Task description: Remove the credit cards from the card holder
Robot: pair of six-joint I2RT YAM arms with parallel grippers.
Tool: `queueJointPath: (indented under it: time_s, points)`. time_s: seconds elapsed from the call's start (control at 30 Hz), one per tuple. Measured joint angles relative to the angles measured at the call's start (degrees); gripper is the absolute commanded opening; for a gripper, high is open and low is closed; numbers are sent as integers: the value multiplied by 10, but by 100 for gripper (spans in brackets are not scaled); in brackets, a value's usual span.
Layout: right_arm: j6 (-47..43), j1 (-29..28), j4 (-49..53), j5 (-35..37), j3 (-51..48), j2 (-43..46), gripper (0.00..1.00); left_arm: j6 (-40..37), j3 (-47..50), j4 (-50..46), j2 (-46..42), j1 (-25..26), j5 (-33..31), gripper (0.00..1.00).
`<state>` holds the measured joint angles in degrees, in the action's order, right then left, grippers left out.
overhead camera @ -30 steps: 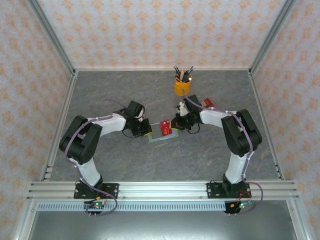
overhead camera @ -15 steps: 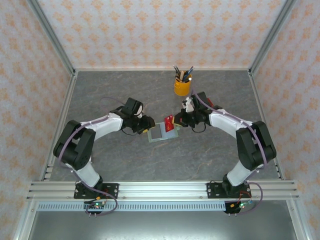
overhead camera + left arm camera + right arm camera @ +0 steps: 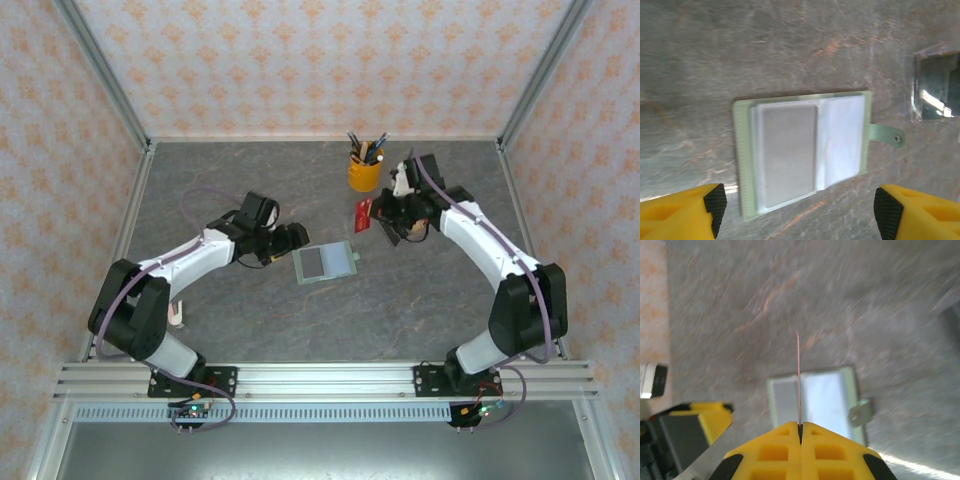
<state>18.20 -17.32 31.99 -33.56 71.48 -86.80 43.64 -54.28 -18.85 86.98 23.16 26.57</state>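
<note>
**Carry it clear, lay it flat**

In the top view the right gripper (image 3: 378, 218) is clamped on a red credit card (image 3: 364, 212), held on edge right of centre, just below the yellow pen cup (image 3: 365, 173); the card holder (image 3: 325, 262) lies open and flat at the middle of the table (image 3: 420, 300), apart from both arms; the left gripper (image 3: 291, 238) hangs just left of it, fingers spread wide, gripping nothing.

To do this step well, I judge the right arm should keep its pinch tight, take the card to bare table well away from cup and holder, and tip it low and flat before letting go, so it neither drops nor skids; the left fingers look well placed to pin the holder's edge for another pull.

The right wrist view is blurred, and there the card is a thin edge-on line, its face unreadable; in the left wrist view a grey panel (image 3: 788, 152) sits in the left pocket, card or lining I cannot tell; a shiny clear object (image 3: 935, 85) at the upper right edge is cut off and unidentifiable.
</note>
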Motion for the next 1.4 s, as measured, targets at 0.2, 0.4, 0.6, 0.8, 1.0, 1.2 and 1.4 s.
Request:
queueJointPath:
  time_s: [0.2, 0.4, 0.6, 0.8, 1.0, 1.2, 1.4]
  points:
    - [-104, 37, 62, 121, 56, -3, 0, -31, 0, -54, -46, -24, -52, 100]
    - [-227, 66, 104, 212, 101, -29, 0, -60, 0, -93, -83, -33, -87, 100]
    - [-335, 79, 139, 245, 142, -95, 0, -77, 0, -110, -90, -38, -94, 100]
    - [-394, 96, 160, 268, 169, -141, 0, -82, 0, -115, -87, -41, -94, 100]
    - [-423, 120, 174, 262, 185, -143, 0, -82, 0, -115, -75, -41, -90, 100]
    - [-438, 121, 182, 231, 194, -165, 0, -82, 0, -115, -70, -41, -87, 100]
    - [-440, 121, 185, 227, 194, -191, 0, -82, 0, -115, -70, -41, -84, 100]
